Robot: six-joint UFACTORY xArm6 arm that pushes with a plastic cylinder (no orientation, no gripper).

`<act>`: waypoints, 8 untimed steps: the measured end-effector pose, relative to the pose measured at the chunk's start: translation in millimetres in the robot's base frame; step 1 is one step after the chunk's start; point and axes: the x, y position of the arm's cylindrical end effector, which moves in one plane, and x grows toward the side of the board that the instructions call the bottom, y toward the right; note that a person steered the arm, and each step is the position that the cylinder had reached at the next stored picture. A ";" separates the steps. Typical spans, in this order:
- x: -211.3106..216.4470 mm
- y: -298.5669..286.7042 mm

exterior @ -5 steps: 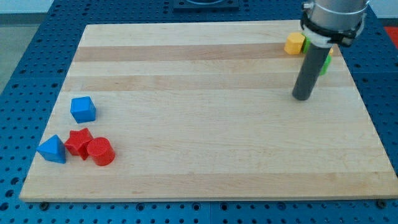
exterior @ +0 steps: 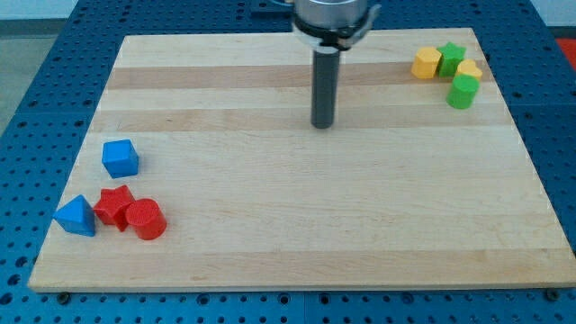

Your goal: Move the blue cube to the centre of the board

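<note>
The blue cube (exterior: 120,157) lies near the left edge of the wooden board (exterior: 297,216), a little below mid-height. My rod comes down from the view's top and my tip (exterior: 323,125) rests on the board above its middle, far to the right of the blue cube and not touching any block.
A blue triangular block (exterior: 76,217), a red star-shaped block (exterior: 114,204) and a red cylinder (exterior: 145,220) cluster at the lower left, below the cube. At the upper right sit a yellow block (exterior: 427,63), a green star (exterior: 451,58), another yellow block (exterior: 469,70) and a green cylinder (exterior: 463,92).
My tip has slid to the left, from beside the upper-right cluster to above the board's middle, uncovering the green and yellow blocks there. No block has moved.
</note>
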 end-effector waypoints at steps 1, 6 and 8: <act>-2.3 -35.4; -2.3 -190.2; -2.3 -243.0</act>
